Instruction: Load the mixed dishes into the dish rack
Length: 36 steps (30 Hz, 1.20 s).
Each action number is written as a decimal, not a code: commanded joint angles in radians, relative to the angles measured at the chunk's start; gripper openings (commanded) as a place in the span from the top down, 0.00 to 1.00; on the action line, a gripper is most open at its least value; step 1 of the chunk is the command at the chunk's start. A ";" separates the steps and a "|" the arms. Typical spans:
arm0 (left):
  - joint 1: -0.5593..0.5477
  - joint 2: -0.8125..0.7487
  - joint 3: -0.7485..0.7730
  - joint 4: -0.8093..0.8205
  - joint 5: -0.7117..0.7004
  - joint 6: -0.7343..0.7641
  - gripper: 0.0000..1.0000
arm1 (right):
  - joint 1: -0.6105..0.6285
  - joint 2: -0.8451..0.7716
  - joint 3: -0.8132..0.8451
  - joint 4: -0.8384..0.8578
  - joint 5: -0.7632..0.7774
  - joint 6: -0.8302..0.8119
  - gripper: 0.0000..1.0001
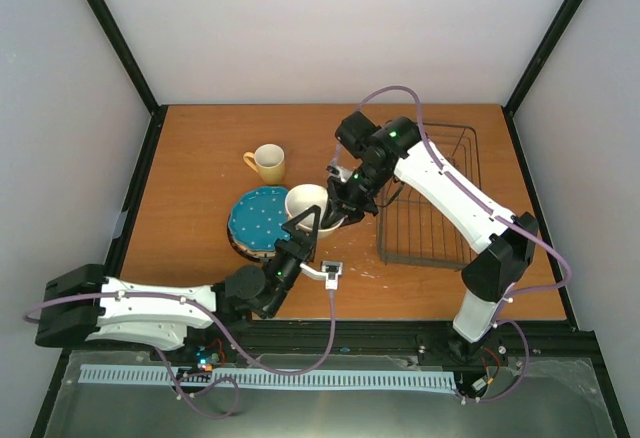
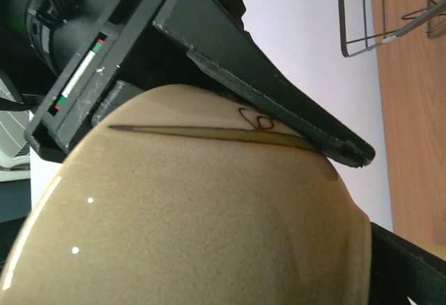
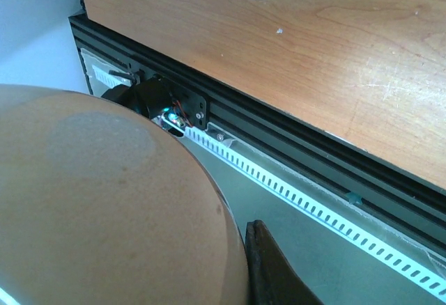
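Right hand (image 1: 336,214) pinches the cream bowl (image 1: 303,198), scrawled mark (image 2: 254,118) unreadable; left hand (image 1: 304,218) gapes around it.

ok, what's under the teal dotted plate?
A dark rim pokes out below the near-left edge of the teal plate, so it rests on at least one other dish. The teal plate covers the rest, so I cannot tell which dish or how many.

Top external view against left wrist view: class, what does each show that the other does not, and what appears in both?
Only the top external view shows the yellow mug and the dotted teal plate. Only the left wrist view shows a small dark squiggle near the rim of the cream bowl. Both show that bowl, part of the wire rack and the wooden table.
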<state>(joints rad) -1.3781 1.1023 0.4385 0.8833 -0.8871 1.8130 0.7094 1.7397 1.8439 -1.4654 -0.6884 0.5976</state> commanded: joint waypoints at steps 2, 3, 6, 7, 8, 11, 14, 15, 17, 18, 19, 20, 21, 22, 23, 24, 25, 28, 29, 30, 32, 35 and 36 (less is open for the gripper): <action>0.022 -0.045 0.016 -0.257 -0.069 -0.143 0.00 | 0.057 -0.079 0.021 -0.041 -0.143 0.001 0.97; 0.022 -0.049 0.018 -0.276 -0.069 -0.153 0.02 | 0.062 -0.076 0.024 -0.041 -0.146 0.004 0.97; 0.022 -0.045 0.026 -0.292 -0.066 -0.162 0.10 | 0.071 -0.070 0.036 -0.041 -0.146 0.008 0.97; 0.023 -0.041 0.030 -0.298 -0.065 -0.165 0.20 | 0.074 -0.068 0.039 -0.041 -0.146 0.009 0.97; 0.022 -0.038 0.034 -0.298 -0.062 -0.167 0.31 | 0.074 -0.065 0.041 -0.041 -0.147 0.009 0.97; 0.022 -0.024 0.045 -0.299 -0.055 -0.173 0.58 | 0.076 -0.056 0.047 -0.040 -0.147 0.006 0.97; 0.023 -0.007 0.064 -0.315 -0.056 -0.192 0.70 | 0.076 -0.053 0.041 -0.041 -0.145 -0.001 0.97; 0.022 -0.003 0.072 -0.329 -0.058 -0.206 0.75 | 0.076 -0.053 0.037 -0.041 -0.146 -0.003 0.97; 0.022 0.003 0.091 -0.364 -0.062 -0.236 0.82 | 0.076 -0.053 0.034 -0.041 -0.146 -0.006 0.97; 0.022 0.006 0.101 -0.396 -0.063 -0.254 0.85 | 0.076 -0.052 0.034 -0.041 -0.145 -0.007 0.97; 0.022 0.007 0.109 -0.410 -0.064 -0.269 0.86 | 0.076 -0.050 0.030 -0.041 -0.146 -0.010 0.97; 0.022 0.007 0.113 -0.421 -0.065 -0.277 0.89 | 0.076 -0.048 0.029 -0.041 -0.145 -0.015 0.97; 0.022 0.007 0.114 -0.423 -0.067 -0.279 0.93 | 0.076 -0.049 0.024 -0.041 -0.144 -0.018 0.97; 0.022 0.007 0.114 -0.427 -0.070 -0.279 0.98 | 0.076 -0.048 0.021 -0.041 -0.143 -0.021 0.97; 0.022 0.005 0.116 -0.431 -0.074 -0.282 0.99 | 0.076 -0.048 0.017 -0.041 -0.142 -0.025 0.97; 0.022 0.003 0.120 -0.443 -0.076 -0.292 0.99 | 0.076 -0.045 0.017 -0.041 -0.140 -0.027 0.97; 0.022 0.000 0.127 -0.469 -0.078 -0.310 0.99 | 0.076 -0.043 0.019 -0.041 -0.140 -0.031 0.97; 0.022 -0.003 0.159 -0.556 -0.087 -0.386 0.99 | 0.075 -0.035 0.028 -0.040 -0.132 -0.040 0.97; 0.021 -0.004 0.170 -0.582 -0.091 -0.411 0.99 | 0.074 -0.032 0.030 -0.040 -0.132 -0.044 0.97; 0.021 -0.009 0.176 -0.598 -0.091 -0.429 0.99 | 0.073 -0.028 0.032 -0.040 -0.133 -0.048 0.96; 0.019 -0.016 0.187 -0.621 -0.093 -0.450 0.99 | 0.070 -0.019 0.044 -0.039 -0.129 -0.055 0.86; 0.017 -0.029 0.191 -0.638 -0.087 -0.464 0.99 | 0.055 -0.009 0.057 -0.039 -0.117 -0.063 0.82; 0.017 -0.034 0.188 -0.640 -0.084 -0.466 0.99 | 0.049 -0.006 0.061 -0.039 -0.115 -0.070 0.78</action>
<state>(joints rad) -1.3750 1.0702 0.5999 0.3393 -0.9806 1.4456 0.7315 1.7470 1.8458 -1.4967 -0.5797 0.6098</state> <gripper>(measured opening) 0.699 0.172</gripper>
